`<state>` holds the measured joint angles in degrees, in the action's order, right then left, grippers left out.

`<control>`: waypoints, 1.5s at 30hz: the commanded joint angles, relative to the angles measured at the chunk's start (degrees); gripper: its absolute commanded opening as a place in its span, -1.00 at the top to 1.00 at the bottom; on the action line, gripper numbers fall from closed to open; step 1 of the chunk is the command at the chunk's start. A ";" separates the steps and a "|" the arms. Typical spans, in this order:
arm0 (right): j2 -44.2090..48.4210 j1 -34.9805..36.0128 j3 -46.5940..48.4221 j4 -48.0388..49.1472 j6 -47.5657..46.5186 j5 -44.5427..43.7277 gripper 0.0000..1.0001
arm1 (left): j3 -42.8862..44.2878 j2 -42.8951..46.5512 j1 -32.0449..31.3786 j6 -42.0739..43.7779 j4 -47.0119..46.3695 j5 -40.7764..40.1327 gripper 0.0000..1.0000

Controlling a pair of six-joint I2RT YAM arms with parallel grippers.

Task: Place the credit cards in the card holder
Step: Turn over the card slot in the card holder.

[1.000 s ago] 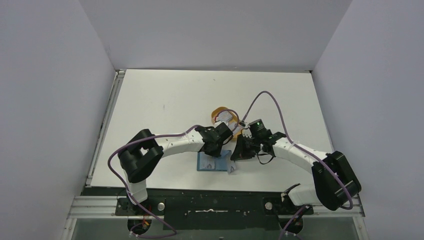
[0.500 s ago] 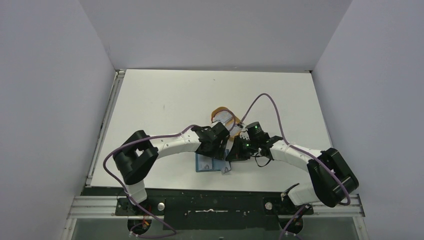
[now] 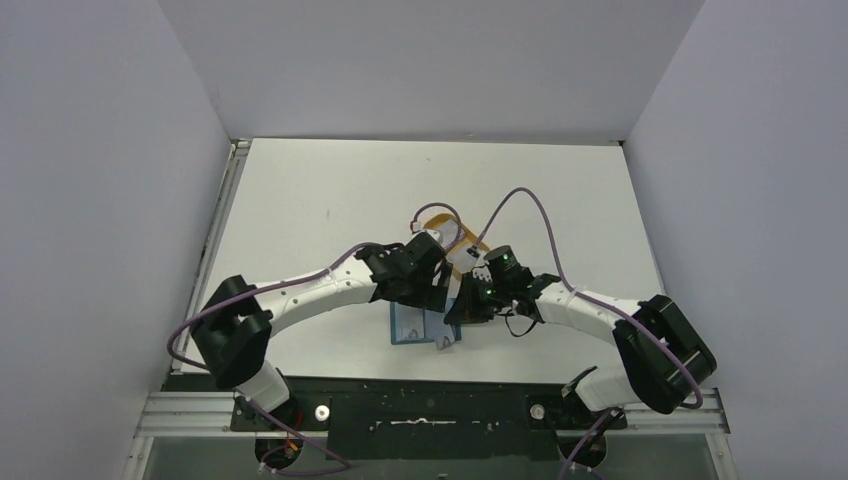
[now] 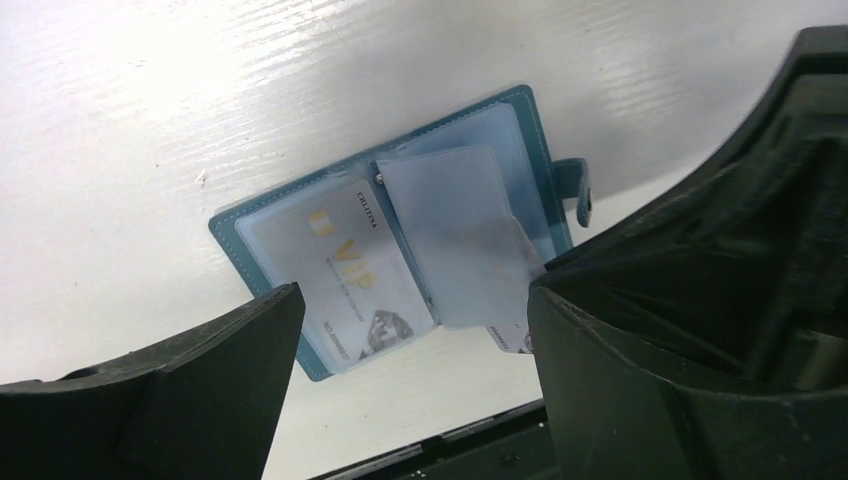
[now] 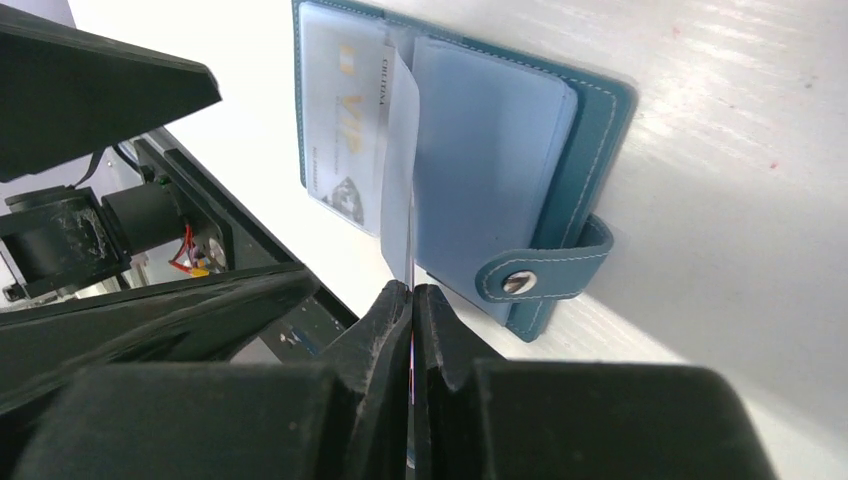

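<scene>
Your left end effector (image 4: 412,300) hangs spread wide above the open card holder (image 4: 520,150), its two dark fingers well apart, grasping nothing and touching nothing. Your right end effector (image 5: 411,292) is clenched tight, its fingertips pinching the lower edge of one clear leaf (image 5: 400,150) that stands up on edge from the holder's spine.

Count one card holder, teal outside and pale blue inside, lying open and flat on the white tabletop (image 3: 330,190) near its front edge, between the two arms. Its snap tab (image 5: 540,275) sticks out past the cover on the side nearest the right end effector.

Count two cards you can be sure of. One VIP card (image 4: 340,270), silvery with gold lettering, sits inside the pocket on the half of the holder away from the tab. A second card (image 4: 512,338) shows only as a printed corner poking out from under the pinched leaf, just beside the left end effector's right finger.

From above, both wrists crowd over the holder and cover part of it. One orange tray (image 3: 432,216) lies just beyond them, cut off by the arms and cables, and you cannot make out what it carries. Whether the pinch takes in the second card along with the leaf, neither wrist view settles.
</scene>
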<state>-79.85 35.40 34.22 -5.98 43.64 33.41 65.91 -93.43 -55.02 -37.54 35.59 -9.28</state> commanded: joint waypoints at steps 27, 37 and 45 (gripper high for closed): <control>-2.04 7.31 8.28 2.72 2.26 -6.49 1.00 | -18.15 15.17 10.74 -8.86 -9.04 6.17 -0.59; 0.98 -0.48 7.11 -1.57 -1.61 -0.77 1.00 | -26.74 20.62 16.64 -11.01 -10.56 8.24 -0.45; -4.62 -0.43 7.19 2.99 0.13 1.15 1.00 | -29.78 17.79 17.67 -11.68 -13.45 11.33 -0.26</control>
<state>-82.78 34.65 40.40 -7.51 43.59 32.47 36.18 -74.52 -37.74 -48.47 26.46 -0.62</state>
